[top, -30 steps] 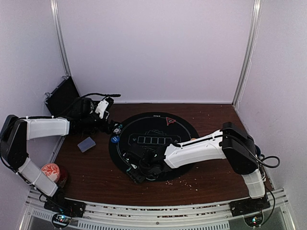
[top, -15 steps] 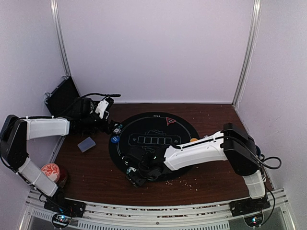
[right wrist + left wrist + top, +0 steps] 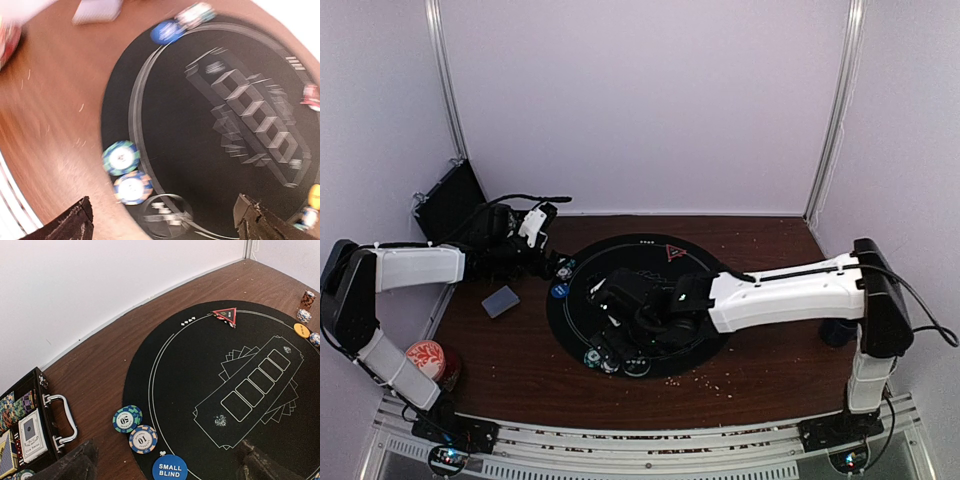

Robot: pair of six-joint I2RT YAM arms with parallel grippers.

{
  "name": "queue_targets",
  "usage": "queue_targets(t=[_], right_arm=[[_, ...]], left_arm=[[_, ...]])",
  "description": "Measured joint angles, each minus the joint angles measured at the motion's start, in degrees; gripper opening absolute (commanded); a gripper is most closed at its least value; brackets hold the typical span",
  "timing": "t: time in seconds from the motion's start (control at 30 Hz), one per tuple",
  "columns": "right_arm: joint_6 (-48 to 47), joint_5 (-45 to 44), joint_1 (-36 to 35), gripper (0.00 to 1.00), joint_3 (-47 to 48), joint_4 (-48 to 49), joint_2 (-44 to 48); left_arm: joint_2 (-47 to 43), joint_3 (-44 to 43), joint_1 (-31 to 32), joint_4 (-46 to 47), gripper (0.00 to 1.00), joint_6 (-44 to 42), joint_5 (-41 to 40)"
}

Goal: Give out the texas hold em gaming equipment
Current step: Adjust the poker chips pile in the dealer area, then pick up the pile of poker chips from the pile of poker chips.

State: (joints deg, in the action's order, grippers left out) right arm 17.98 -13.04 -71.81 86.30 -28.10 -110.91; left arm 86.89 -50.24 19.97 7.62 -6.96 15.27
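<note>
- The right claw (image 3: 162, 214), which a second ago was down over the rim of the round black mat (image 3: 620, 262) nearest the arm bases, has lifted off and swung in over the mat's middle; its fingers (image 3: 70, 225) stand spread wide with nothing between them; the wrist view is smeared with motion.
- Left behind at that near rim: a teal chip (image 3: 120, 157) on the mat, at its edge, and an orange-and-blue chip (image 3: 132, 187) touching it at the mat's edge; a pale ring-shaped mark or piece lies just inside the rim, too blurred to name.
- The reading: this seat's stake looks delivered, and the arm appears free for the next place around the mat.
- The left claw (image 3: 167, 460) has not moved; it hovers spread and empty over the mat's left rim, above a blue SMALL BLIND button (image 3: 169, 470) and a 50 chip (image 3: 127, 418) and 10 chip (image 3: 143, 439).
- A red triangle marker (image 3: 226, 315) sits at the mat's far rim; an orange button (image 3: 301, 330) and more chips lie at its right rim; a pack of cards (image 3: 501, 300) lies on the counter off the mat's left, near the open case (image 3: 30, 435).
</note>
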Motion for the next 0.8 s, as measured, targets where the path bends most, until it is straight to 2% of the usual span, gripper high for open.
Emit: queue_targets(t=[0.13,0.33,0.43,0.53,0.8], right_arm=[[3.0,-3.9,4.5,1.0,-3.4,-0.5,8.2],[9.5,-7.6,22.8,1.0,-13.4,-0.4,16.2],[13.0,-9.8,31.9,1.0,-18.0,-0.8,16.7],[15.6,-11.1,37.4,1.0,-20.6,-0.9,16.4],[22.6,-14.6,45.3,1.0,-24.6,0.9,13.9]], left_arm=[[0.0,0.0,0.0,0.0,0.98,0.0,0.1],[0.0,0.0,0.0,-0.1,0.98,0.0,0.2],[0.0,0.0,0.0,-0.1,0.98,0.0,0.2],[0.1,0.0,0.0,-0.1,0.98,0.0,0.2],[0.7,0.0,0.0,-0.2,0.98,0.0,0.3]])
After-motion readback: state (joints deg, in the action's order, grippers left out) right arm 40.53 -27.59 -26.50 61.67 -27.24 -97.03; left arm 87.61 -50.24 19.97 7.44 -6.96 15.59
